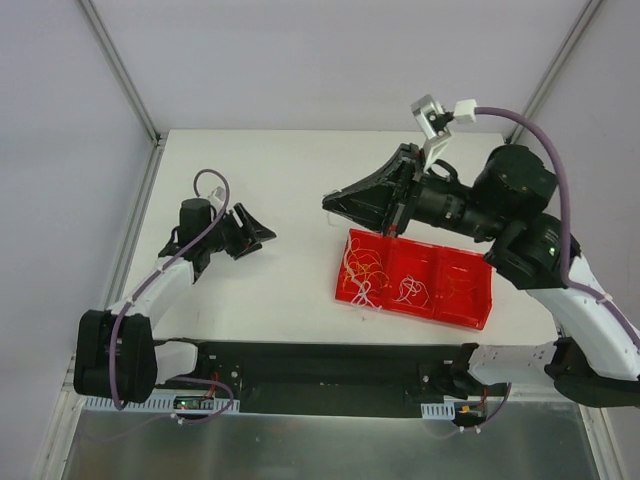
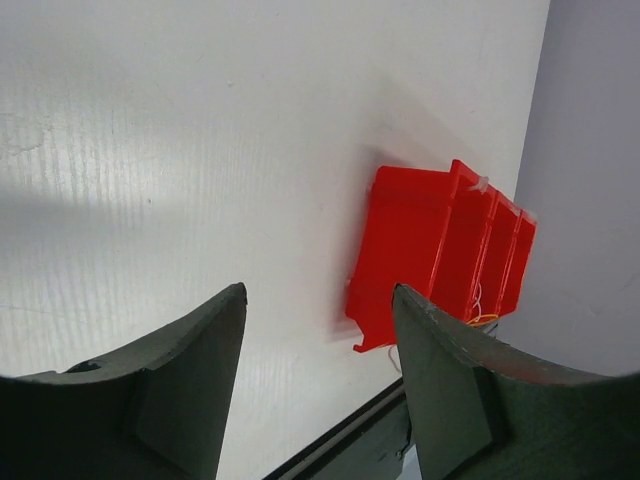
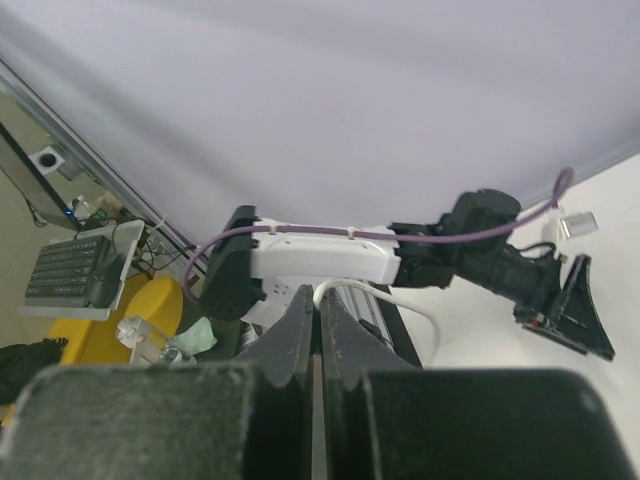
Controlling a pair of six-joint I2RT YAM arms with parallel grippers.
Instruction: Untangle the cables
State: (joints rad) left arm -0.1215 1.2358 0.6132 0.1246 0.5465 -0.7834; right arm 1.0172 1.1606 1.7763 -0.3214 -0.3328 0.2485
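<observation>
bin: one red bin [image 1: 478, 318], three compartments
cables [image 1: 362, 272]: two plain bunches inside bin
left end effector [image 2: 318, 300]: half-spread, empty, well left of bin
right end effector [image 3: 315, 310]: closed tight, white cable held, above bin's far-left corner

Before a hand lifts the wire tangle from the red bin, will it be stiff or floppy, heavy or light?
Probably floppy: the wire tangle lies in loose curls in the red bin. Likely very light, as the strands look very thin. Orange and white strands interlace, so pulling one may drag the others.
</observation>
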